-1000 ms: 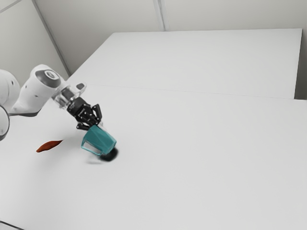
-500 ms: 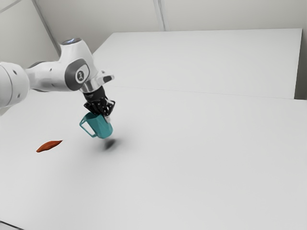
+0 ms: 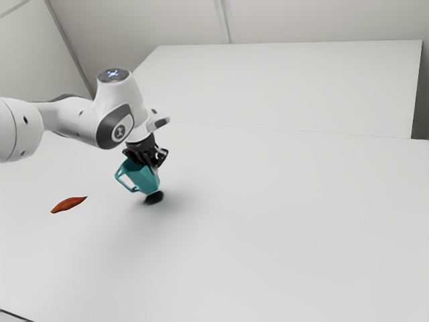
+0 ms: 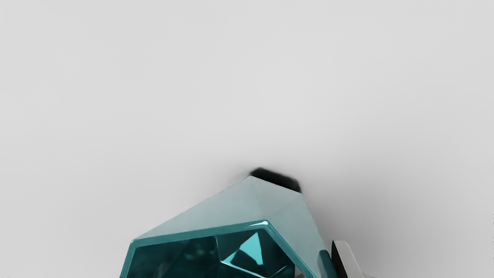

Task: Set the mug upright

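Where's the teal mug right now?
In the exterior view, the teal mug is on the left side, tilted in the gripper, over a dark shadow on the table and to the right of the reddish-brown object.

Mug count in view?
1: the teal faceted mug with a handle, tilted, gripped at its rim by the black fingers, on the exterior view's right of the slim red-brown object. Another could be hidden behind the white arm.
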Motion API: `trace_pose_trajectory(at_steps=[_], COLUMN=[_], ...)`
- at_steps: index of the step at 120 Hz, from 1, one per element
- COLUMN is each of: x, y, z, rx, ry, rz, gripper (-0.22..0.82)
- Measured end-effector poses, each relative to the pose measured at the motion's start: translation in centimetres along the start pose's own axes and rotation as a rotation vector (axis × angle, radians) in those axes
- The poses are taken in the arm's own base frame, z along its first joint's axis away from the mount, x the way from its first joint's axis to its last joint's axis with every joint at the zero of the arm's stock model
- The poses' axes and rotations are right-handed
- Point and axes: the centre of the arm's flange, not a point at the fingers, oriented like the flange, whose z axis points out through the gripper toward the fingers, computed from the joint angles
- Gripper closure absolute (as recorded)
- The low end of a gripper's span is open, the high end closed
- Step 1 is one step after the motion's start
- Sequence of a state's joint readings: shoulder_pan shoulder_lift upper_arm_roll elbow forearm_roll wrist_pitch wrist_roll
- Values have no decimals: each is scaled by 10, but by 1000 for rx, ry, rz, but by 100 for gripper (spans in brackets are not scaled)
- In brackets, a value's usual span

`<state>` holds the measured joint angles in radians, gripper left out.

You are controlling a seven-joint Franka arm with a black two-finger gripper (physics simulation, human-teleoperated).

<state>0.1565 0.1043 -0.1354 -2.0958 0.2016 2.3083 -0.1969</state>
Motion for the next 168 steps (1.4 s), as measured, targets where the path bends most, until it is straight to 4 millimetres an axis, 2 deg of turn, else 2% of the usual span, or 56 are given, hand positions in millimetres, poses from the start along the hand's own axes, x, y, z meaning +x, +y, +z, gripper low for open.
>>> trace_pose_trajectory(at_steps=[15, 76, 95, 109, 127, 141, 168], x=[-1, 0, 1, 2, 2, 7, 25], y=[4, 11, 11, 9, 6, 7, 22], z=[4, 39, 33, 18, -11, -51, -130], rx=[-7, -19, -21, -20, -15, -17, -4], ry=[-2, -43, -33, -11, 27, 74, 78], rz=[-40, -138, -145, -150, -155, -159, -112], gripper=[77, 77, 43, 25, 12, 7, 2])
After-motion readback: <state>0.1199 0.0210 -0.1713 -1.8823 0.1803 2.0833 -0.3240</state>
